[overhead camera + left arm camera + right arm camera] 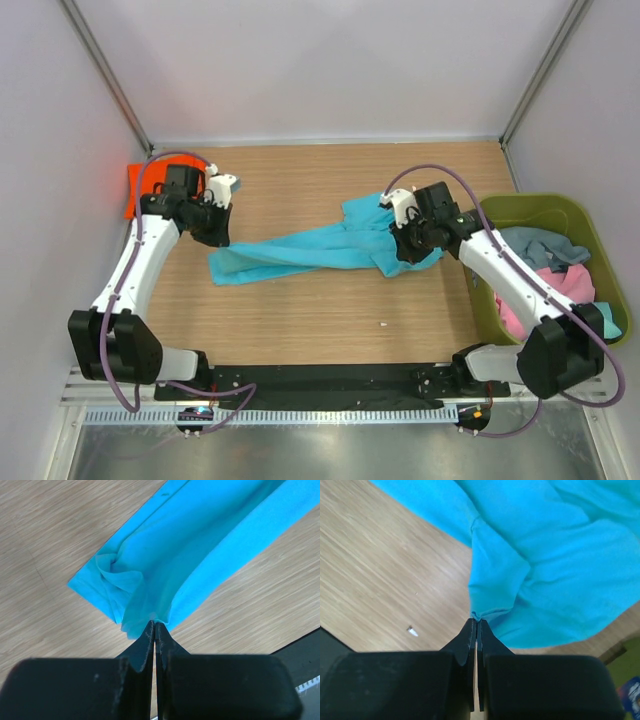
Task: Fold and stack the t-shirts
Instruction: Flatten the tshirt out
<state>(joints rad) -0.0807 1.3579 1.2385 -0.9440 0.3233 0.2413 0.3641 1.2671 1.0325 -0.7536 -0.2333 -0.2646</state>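
A turquoise-blue t-shirt [300,250] lies bunched into a long band across the middle of the wooden table. My left gripper [216,238] is shut on its left end, pinching a fold of the cloth [200,540] at the fingertips [154,624]. My right gripper [398,252] is shut on its right end, where the cloth [560,555] bunches at the fingertips [477,621]. A bright orange t-shirt [131,190] lies at the far left, partly hidden behind my left arm.
An olive-green bin [540,205] stands at the right edge and holds grey-blue [545,248], pink [565,285] and teal [612,322] shirts; its corner shows in the right wrist view [625,655]. A small white scrap [383,323] lies on the table near the front. Walls close in three sides.
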